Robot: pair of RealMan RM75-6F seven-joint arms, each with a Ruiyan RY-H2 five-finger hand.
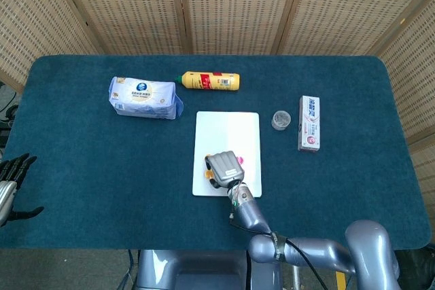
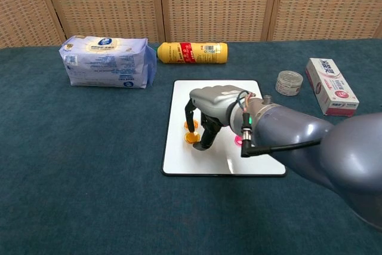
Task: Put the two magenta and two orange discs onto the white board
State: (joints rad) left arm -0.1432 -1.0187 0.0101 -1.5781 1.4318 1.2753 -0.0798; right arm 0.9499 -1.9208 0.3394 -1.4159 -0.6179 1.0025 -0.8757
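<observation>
The white board (image 2: pixel 215 91) lies mid-table, also seen from the head camera (image 1: pixel 228 127). My right hand (image 2: pixel 209 108) hovers over the board's left half and pinches an orange disc (image 2: pixel 191 138) just above its surface. A second orange disc (image 2: pixel 190 126) lies on the board right behind it, partly covered by a finger. One magenta disc (image 2: pixel 238 140) peeks out on the board beside the wrist; the other is hidden by the hand. My left hand (image 1: pixel 10 185) hovers at the table's left edge, fingers apart and holding nothing.
A tissue pack (image 2: pixel 106 61) and a yellow bottle (image 2: pixel 192 52) lie behind the board. A small clear jar (image 2: pixel 289 82) and a toothpaste box (image 2: pixel 332 86) sit to its right.
</observation>
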